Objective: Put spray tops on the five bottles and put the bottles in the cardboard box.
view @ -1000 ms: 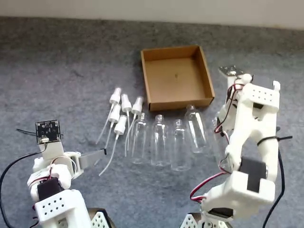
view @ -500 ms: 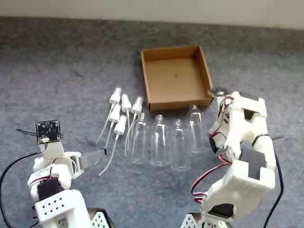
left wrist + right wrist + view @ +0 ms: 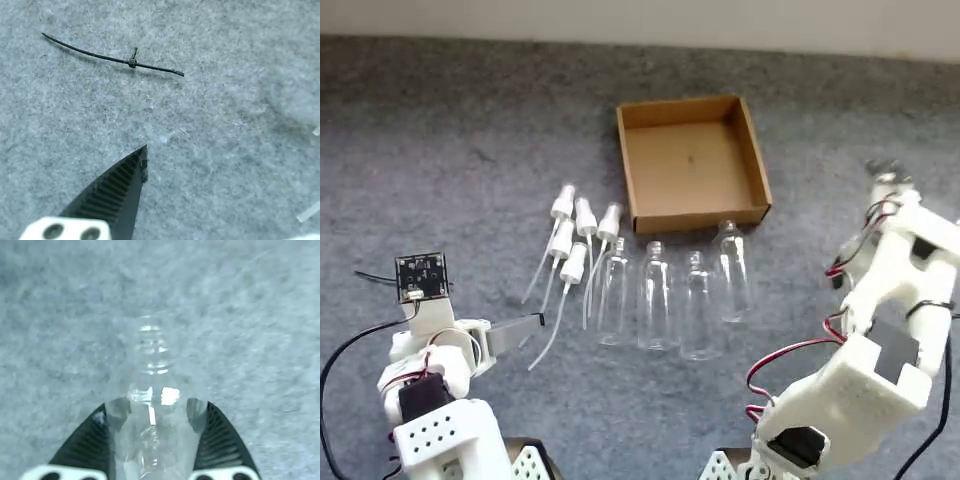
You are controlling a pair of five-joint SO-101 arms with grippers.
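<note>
Fingers (image 3: 87, 442) of the right gripper (image 3: 152, 410) clamp a clear bottle (image 3: 150, 355) by its body, right of the cardboard box (image 3: 692, 165); keep the neck free and steady for a spray top (image 3: 574, 262).

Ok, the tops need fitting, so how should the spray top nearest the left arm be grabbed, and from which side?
Take that spray top by its white head, from straight above, closing across its width. The head is its only stout part; the trailing dip tube looks too thin to hold. Other spray tops lie close alongside, so a sideways approach would likely knock them.
</note>
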